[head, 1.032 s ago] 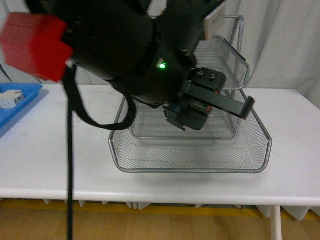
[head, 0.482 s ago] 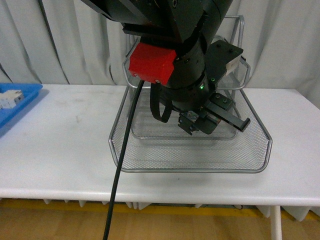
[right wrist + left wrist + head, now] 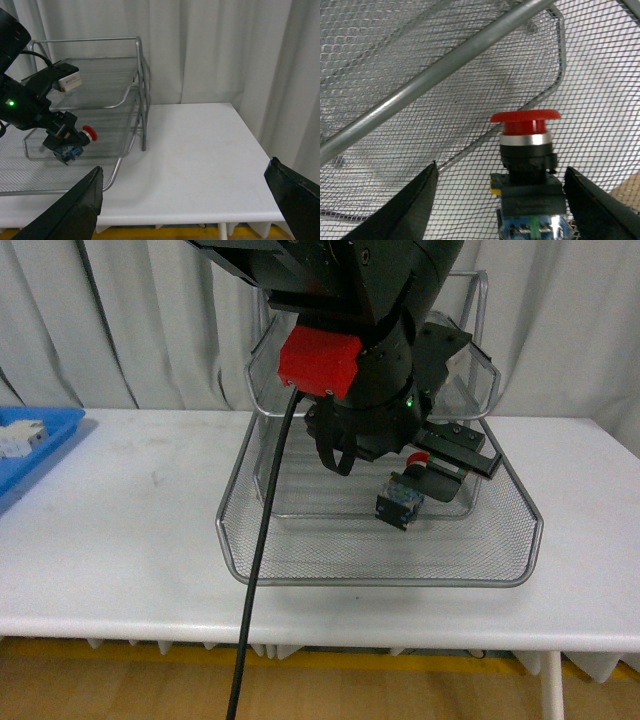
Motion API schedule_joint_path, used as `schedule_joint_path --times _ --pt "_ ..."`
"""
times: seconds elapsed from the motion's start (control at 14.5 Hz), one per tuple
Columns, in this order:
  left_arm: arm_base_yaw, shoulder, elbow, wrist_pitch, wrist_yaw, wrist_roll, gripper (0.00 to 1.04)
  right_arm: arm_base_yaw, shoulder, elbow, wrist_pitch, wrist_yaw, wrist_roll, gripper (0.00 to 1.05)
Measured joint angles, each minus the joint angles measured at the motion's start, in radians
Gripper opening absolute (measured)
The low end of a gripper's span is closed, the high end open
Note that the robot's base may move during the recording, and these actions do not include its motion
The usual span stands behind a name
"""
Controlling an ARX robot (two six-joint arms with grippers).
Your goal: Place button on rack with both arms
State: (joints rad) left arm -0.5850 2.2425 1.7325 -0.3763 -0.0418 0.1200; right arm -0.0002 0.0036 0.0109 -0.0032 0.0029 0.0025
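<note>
The button [image 3: 403, 499], red cap on a black body with a blue base, lies tilted on the mesh of the bottom tier of the silver wire rack [image 3: 380, 582]. My left gripper [image 3: 425, 472] is open around it. In the left wrist view the button [image 3: 526, 150] stands between the two black fingers [image 3: 415, 210] with a gap on each side, under a rack tube [image 3: 445, 70]. My right gripper [image 3: 186, 167] is open and empty in front of the white table. The button [image 3: 75, 145] also shows there, under the left arm.
A flat blue tray [image 3: 45, 445] holding a white part [image 3: 22, 435] sits at the table's far left. The left arm's black cable [image 3: 262, 570] hangs down in front of the rack. White table [image 3: 200, 150] stretches right of the rack; curtains hang behind.
The left arm has moved lower over the rack. Its gripper has opened, and the button now lies lower, on the bottom tier's mesh.
</note>
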Motion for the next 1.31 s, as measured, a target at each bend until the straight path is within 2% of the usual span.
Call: schedule_joint_path --times 0.07,0.14,0.41,0.62,0.76,0.83,0.89,0.96,1.03,1.1,1.24,1.31 --pt "0.005 -0.015 -0.020 0.014 0.002 -0.008 0.94 0.000 0.000 0.000 0.000 0.000 0.000 0.98" --pt "0.005 -0.042 -0.050 0.014 0.013 -0.008 1.00 0.000 0.000 0.000 0.000 0.000 0.000 0.98" --pt "-0.004 -0.264 -0.224 0.095 0.049 -0.007 0.98 0.000 0.000 0.000 0.000 0.000 0.000 0.98" --pt "-0.016 -0.513 -0.485 0.297 0.066 0.022 0.98 0.000 0.000 0.000 0.000 0.000 0.000 0.98" --pt "0.003 -0.713 -0.626 0.377 0.058 0.027 0.98 0.000 0.000 0.000 0.000 0.000 0.000 0.98" --pt "0.016 -0.795 -0.789 0.699 -0.185 -0.026 0.85 0.000 0.000 0.000 0.000 -0.002 0.000 0.98" --pt "0.080 -0.897 -0.964 0.875 -0.335 -0.068 0.73 0.000 0.000 0.000 -0.001 -0.002 0.000 0.98" --pt "0.183 -1.019 -1.114 0.956 -0.347 -0.090 0.60 0.000 0.000 0.000 0.000 -0.002 0.000 0.98" --pt "0.283 -1.140 -1.211 0.943 -0.297 -0.103 0.47 0.000 0.000 0.000 0.000 -0.002 0.000 0.98" --pt "0.337 -1.225 -1.279 0.943 -0.233 -0.113 0.36 0.000 0.000 0.000 0.000 -0.003 0.000 0.98" --pt "0.394 -1.327 -1.406 0.967 -0.146 -0.114 0.07 0.000 0.000 0.000 0.000 -0.002 0.000 0.98" --pt "0.417 -1.361 -1.458 0.967 -0.127 -0.116 0.02 0.000 0.000 0.000 0.000 -0.002 0.000 0.98"
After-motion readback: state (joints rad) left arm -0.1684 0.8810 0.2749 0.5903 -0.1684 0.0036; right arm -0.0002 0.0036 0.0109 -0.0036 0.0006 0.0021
